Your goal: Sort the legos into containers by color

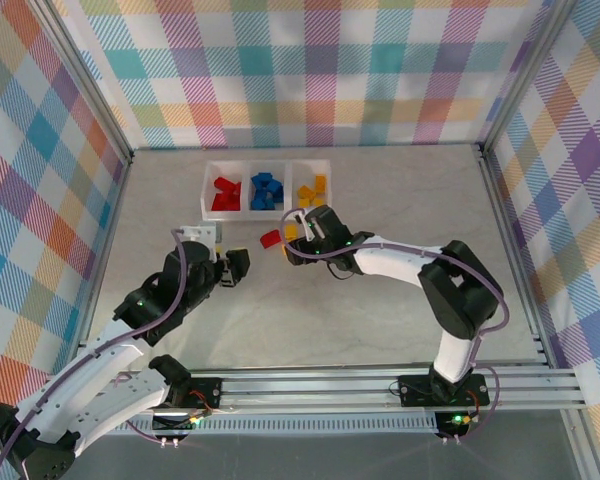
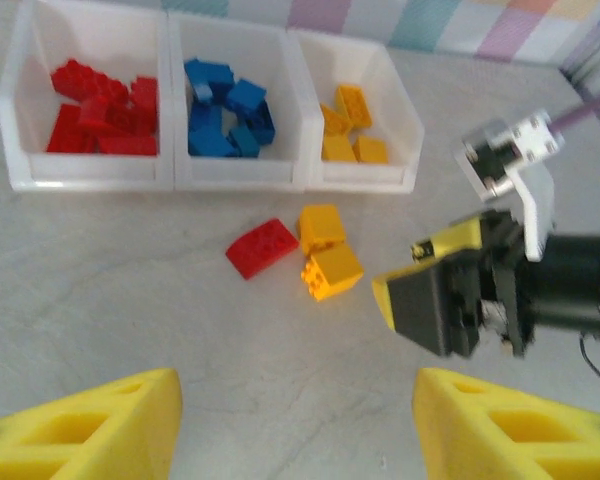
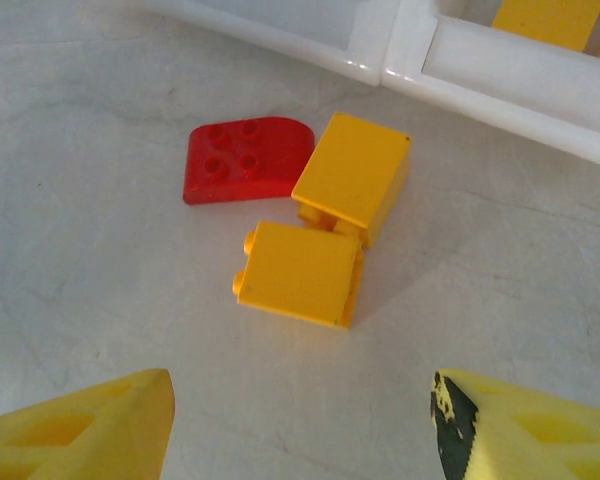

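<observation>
step: grasp near yellow lego (image 3: pixel 300 272) | right tool (image 3: pixel 298 415): apart, empty, near it | left tool (image 2: pixel 295 415): apart, empty | care: close on flat sides; adjoining yellow lego (image 3: pixel 355 175) may drag

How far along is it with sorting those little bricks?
Mostly done: the tray already holds a red pile, a blue pile and a yellow pile, each in its own compartment. In hand: nothing; the right arm hovers with open, empty jaws near the leftovers. Left: one loose red brick and two loose yellow bricks on the table in front of the tray.
</observation>
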Available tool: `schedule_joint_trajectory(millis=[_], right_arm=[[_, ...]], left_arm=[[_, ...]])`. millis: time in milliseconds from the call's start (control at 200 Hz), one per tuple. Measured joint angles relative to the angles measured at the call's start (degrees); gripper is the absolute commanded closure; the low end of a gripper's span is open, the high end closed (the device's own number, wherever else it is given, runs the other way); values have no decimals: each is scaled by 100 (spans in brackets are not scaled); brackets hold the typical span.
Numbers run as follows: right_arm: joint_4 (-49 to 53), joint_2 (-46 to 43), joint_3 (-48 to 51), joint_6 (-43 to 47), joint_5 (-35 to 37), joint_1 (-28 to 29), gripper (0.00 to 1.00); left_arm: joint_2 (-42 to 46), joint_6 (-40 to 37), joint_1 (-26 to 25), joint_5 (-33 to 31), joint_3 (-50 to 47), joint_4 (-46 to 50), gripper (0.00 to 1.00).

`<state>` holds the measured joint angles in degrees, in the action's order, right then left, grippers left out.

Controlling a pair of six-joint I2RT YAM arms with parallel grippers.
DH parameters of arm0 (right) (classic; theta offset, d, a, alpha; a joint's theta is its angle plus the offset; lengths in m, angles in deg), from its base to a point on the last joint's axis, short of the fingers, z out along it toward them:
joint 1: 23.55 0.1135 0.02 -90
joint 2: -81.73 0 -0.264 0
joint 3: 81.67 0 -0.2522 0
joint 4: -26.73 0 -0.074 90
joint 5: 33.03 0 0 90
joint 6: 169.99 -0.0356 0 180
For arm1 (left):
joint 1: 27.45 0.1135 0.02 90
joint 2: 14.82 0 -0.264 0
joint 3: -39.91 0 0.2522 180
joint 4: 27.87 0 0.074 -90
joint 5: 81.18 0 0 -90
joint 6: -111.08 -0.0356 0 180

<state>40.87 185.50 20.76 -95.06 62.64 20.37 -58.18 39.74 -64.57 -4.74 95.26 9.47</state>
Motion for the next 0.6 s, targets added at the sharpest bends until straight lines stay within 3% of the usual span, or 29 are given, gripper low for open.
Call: schedule_joint_trajectory(millis=[405,600], right_arm=[[-15,848,-487,-229,142,81,24],[17,1021,-671,-229,144,85,25]], left_arm=[[1185,-227,-74,321,-621,-304,39],[1154,-293,-74,348,-621,-407,39]])
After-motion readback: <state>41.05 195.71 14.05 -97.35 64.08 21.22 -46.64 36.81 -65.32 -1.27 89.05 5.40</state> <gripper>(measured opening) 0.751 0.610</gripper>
